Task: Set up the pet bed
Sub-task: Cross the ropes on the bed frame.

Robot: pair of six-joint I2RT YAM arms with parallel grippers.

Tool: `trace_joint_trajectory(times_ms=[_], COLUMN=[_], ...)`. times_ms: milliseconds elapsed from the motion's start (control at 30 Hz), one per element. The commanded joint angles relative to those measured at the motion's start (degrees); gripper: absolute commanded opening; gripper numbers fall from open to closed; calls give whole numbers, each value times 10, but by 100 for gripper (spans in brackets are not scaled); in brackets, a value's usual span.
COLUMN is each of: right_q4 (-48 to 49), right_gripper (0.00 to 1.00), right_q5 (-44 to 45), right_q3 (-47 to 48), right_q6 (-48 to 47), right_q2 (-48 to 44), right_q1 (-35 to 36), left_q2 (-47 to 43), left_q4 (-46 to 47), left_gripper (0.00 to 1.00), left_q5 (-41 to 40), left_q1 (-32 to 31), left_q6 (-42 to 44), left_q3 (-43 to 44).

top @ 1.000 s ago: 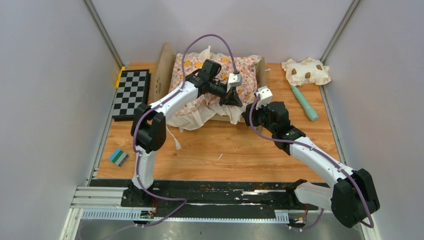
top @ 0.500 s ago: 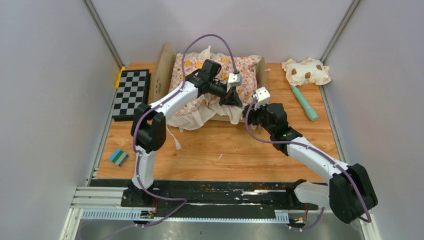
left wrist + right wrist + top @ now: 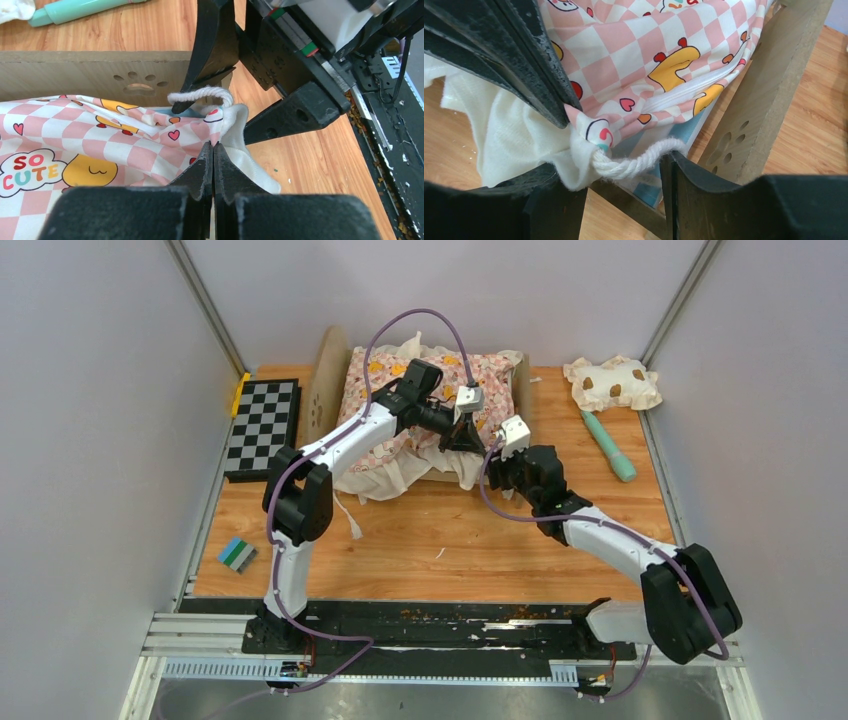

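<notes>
Pet bed (image 3: 322, 390) sits upper centre on the desk (image 3: 450, 540), pink cushion (image 3: 495, 380) draped over it. My left jaws pinch the cushion's corner; right jaws stand spread around the cord loop (image 3: 639, 160). Cushion looks unsettled; spotted pillow (image 3: 612, 382), upper right, not yet placed.

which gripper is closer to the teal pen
Right. The right gripper is at the pet bed's corner toward the teal pen; the left gripper, shut on the pink cushion, sits just farther away.
</notes>
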Motion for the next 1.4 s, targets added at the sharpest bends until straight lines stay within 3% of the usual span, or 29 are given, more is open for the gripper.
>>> trace_joint_trajectory(times_ms=[0,200,533,1367], right_q4=[49,28,-63,-222], right_gripper=[51,39,24,22], right_q5=[23,-7,-140,-336], right_q3=[1,11,39,71], right_q6=[-15,-17,-9,20], right_q2=[10,9,-11,-36], right_q1=[2,3,2,-5], left_q2=[4,5,5,6], left_q4=[12,14,18,21], left_gripper=[0,0,0,0], left_q5=[21,20,19,18], left_q1=[2,2,2,2], left_q6=[-8,-10,-15,-20], left_q3=[23,23,22,22])
